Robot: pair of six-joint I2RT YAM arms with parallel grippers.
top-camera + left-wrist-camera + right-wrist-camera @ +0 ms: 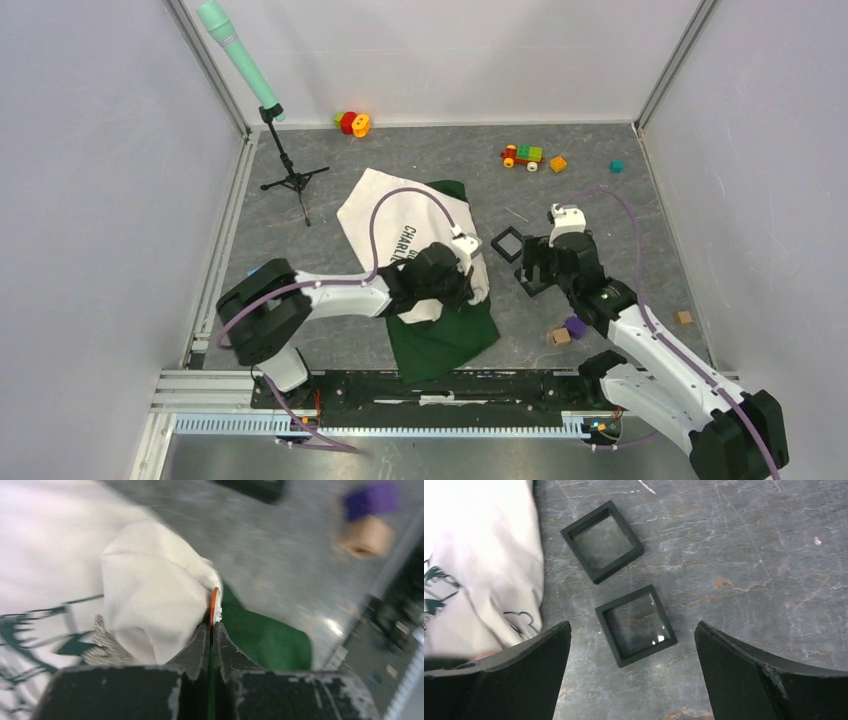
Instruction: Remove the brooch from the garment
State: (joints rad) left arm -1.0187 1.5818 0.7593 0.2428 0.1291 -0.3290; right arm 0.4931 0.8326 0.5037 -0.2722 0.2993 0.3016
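Top view: grey counter [620, 230]. The garment [400, 225], a white T-shirt with black print and dark green parts, lies crumpled at centre. The left gripper [470, 285] sits on the garment's right edge; its jaws can't be made out here. The right gripper [530, 270] is just right of the garment, over a black square frame [507, 243]. At the back are a toy car [522, 155], an orange block [558, 164], a teal cube [617, 166] and coloured rings [353, 123]. A tripod [290, 175] with a mint tube stands back left. A purple piece beside a wooden block [565, 330] lies near the right arm.

Left wrist view: blurred. The left gripper's [212, 627] jaws are pressed together, pinching the lower end of the brooch [215, 605], a thin orange-rimmed disc seen edge-on. The brooch lies against a bunched white fold [155, 605] of the garment, with green fabric [265, 637] to the right.

Right wrist view: the right gripper's [631, 627] jaws are spread wide, holding nothing. Two black square frames lie on the counter, one between the jaws [636, 625] and one further out [602, 540]. The garment's white edge [474, 570] is at left.
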